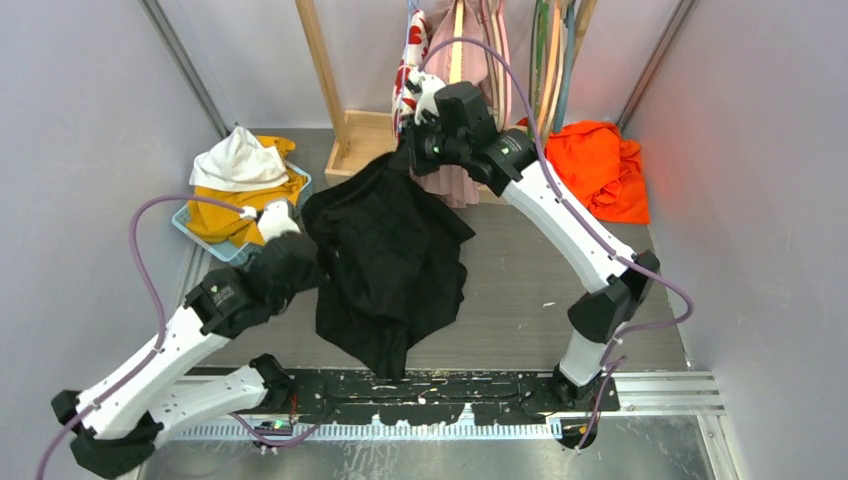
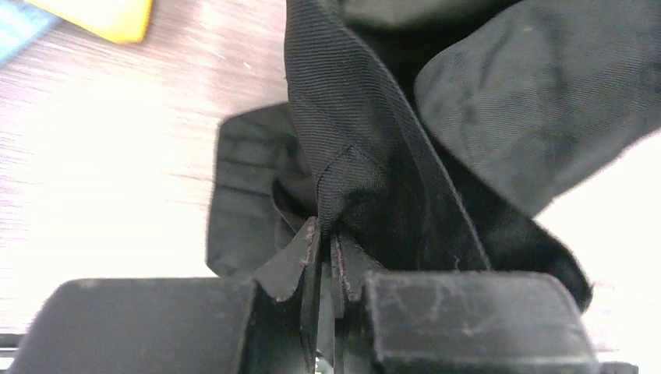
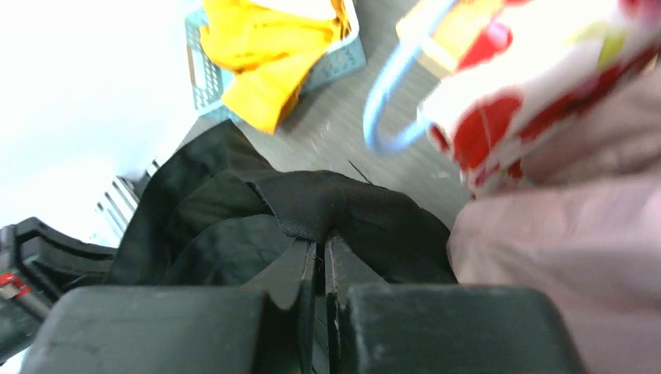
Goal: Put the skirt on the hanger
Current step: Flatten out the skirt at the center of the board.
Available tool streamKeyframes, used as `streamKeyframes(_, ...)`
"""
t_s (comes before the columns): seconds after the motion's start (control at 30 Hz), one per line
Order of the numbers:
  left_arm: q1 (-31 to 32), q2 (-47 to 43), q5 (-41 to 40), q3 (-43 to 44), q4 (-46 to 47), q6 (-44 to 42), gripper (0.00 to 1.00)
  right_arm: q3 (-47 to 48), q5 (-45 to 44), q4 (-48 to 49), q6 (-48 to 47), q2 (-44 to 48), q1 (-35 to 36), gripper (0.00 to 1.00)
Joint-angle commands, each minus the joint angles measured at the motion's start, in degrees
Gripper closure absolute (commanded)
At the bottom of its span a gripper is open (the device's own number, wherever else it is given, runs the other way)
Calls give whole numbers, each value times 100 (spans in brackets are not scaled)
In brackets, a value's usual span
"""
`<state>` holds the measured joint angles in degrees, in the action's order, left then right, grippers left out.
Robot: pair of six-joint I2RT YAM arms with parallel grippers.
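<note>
Black skirt (image 1: 385, 265) is off the table for most of its length, stretched between the two arms and sagging at the middle of the workspace, its lower hem trailing toward 6 o'clock near the arm bases. Left gripper (image 2: 326, 234) is clamped on a folded edge of the skirt at the 9 o'clock side; the wrist view shows the fingers (image 2: 300, 257) pressed together with the fabric pinched between them. Right gripper (image 3: 321, 245) is likewise closed on a seamed edge of the skirt, holding it raised at the 12 o'clock end, right against the garments on the wooden rack (image 1: 322, 70). A pink garment (image 1: 462, 185) and a red-and-white patterned garment (image 1: 410, 65) hang just beside this gripper. A blue hook (image 3: 386, 97) shows in the right wrist view above the held edge, apart from the skirt; the frame is blurred, and it may be a hanger's hook. A blue basket (image 1: 200, 232) with yellow and white clothing sits at 10 o'clock of the skirt. An orange garment (image 1: 600, 165) lies on the table at 2 o'clock.
</note>
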<state>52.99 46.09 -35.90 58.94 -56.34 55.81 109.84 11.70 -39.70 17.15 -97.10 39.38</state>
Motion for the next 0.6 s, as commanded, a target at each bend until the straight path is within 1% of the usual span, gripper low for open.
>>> streamKeyframes(0.0,-1547,165,1293,859,877,-1836,91,1389,219,610,212,-381,-115,99)
streamKeyframes(0.07,-2098,472,1721,1478,885,-2121,92,1896,259,602,294,-608,-116,99)
streamKeyframes(0.1,-2275,594,1912,1796,1028,-2213,92,2081,277,607,340,-675,-122,99)
streamKeyframes(0.17,-2384,774,2045,2352,1048,-2363,92,2161,271,722,447,-620,-121,99)
streamKeyframes(0.23,-2388,818,2076,2773,1053,-2487,92,1811,201,946,501,-338,-121,99)
streamKeyframes(0.27,-2390,809,2141,2926,1048,-2529,92,1454,204,1094,512,-122,-117,99)
streamKeyframes(0.3,-2389,776,2235,2959,1046,-2545,92,855,186,1267,535,105,-115,99)
streamKeyframes(0.37,-2387,637,2488,2702,1190,-2515,92,-337,189,1851,673,715,-119,99)
streamKeyframes(0.4,-2390,544,2737,2448,1307,-2468,92,-944,177,2082,743,1071,-116,99)
streamKeyframes(0.43,-2390,456,2871,2123,1410,-2401,92,-1474,141,2293,812,1231,-114,99)
streamKeyframes(0.5,-2382,262,3419,1345,1648,-2239,92,-2583,130,2681,915,1730,-116,99)
streamKeyframes(0.57,-2321,38,3853,353,2068,-1982,92,-3724,9,3036,1006,2183,-108,99)
